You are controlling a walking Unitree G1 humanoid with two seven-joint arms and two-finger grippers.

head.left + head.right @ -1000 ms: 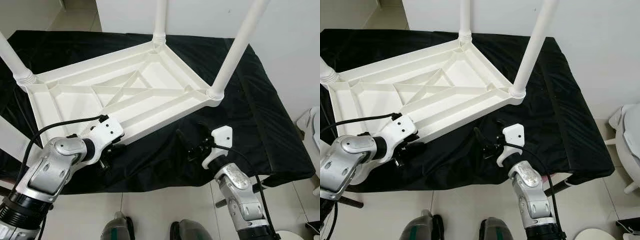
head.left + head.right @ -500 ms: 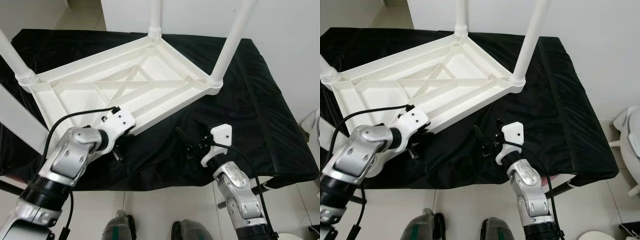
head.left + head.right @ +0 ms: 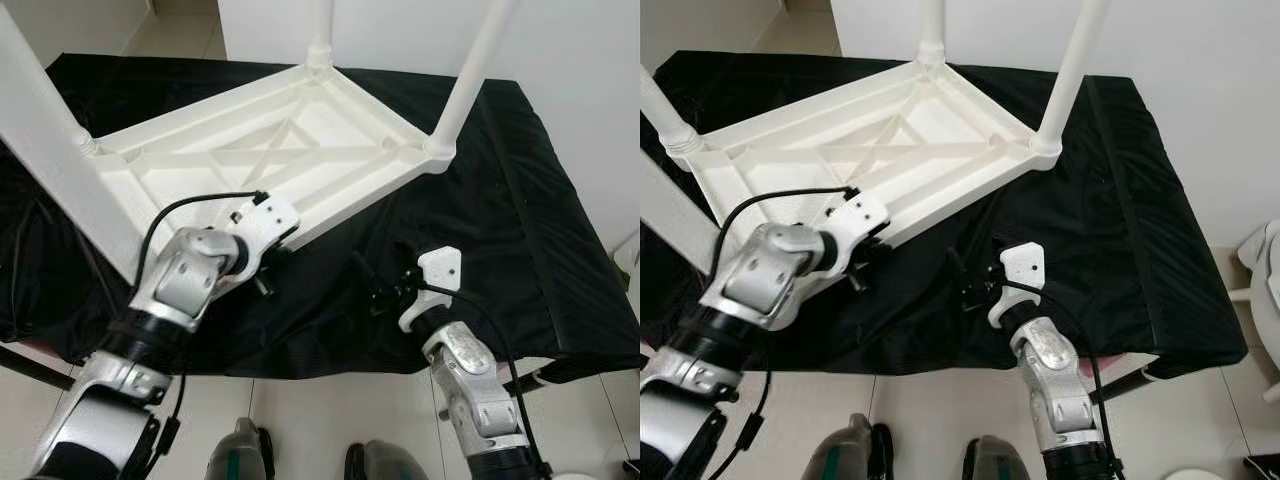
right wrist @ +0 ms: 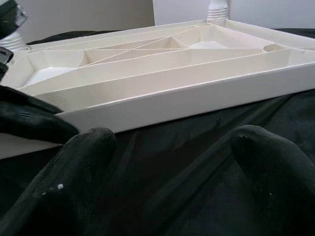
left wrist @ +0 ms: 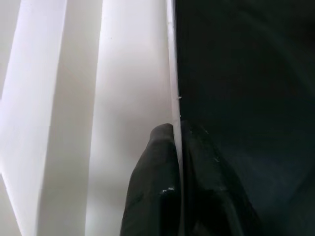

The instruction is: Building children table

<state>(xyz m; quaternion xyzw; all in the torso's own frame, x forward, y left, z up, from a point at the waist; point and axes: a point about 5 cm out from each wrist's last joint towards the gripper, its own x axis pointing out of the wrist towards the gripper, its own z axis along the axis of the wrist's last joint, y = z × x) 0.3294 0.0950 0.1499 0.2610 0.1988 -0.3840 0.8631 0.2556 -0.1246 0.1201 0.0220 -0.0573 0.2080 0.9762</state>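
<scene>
A white plastic children's table [image 3: 290,160] lies upside down on a black cloth [image 3: 500,220], with its legs [image 3: 478,70] pointing up. One leg [image 3: 60,150] close to the camera crosses the left of the view. My left gripper [image 3: 266,274] is at the table's near rim. In the left wrist view its fingers [image 5: 152,187] are shut on that thin rim [image 5: 172,73]. My right gripper [image 3: 375,285] hovers low over the cloth just short of the rim, with its fingers [image 4: 74,172] open and nothing between them. The table's ribbed underside [image 4: 172,73] lies ahead of them.
The cloth-covered surface ends at a front edge [image 3: 330,370] just before my body. A white wall [image 3: 580,60] stands behind and to the right. Tiled floor [image 3: 310,430] and my feet [image 3: 240,455] lie below. Bare cloth stretches to the right of the table.
My left arm has reached forward and to the right with the rim in its gripper, and the table has slid away over the cloth. The right gripper has barely moved. The camera has shifted a little.
</scene>
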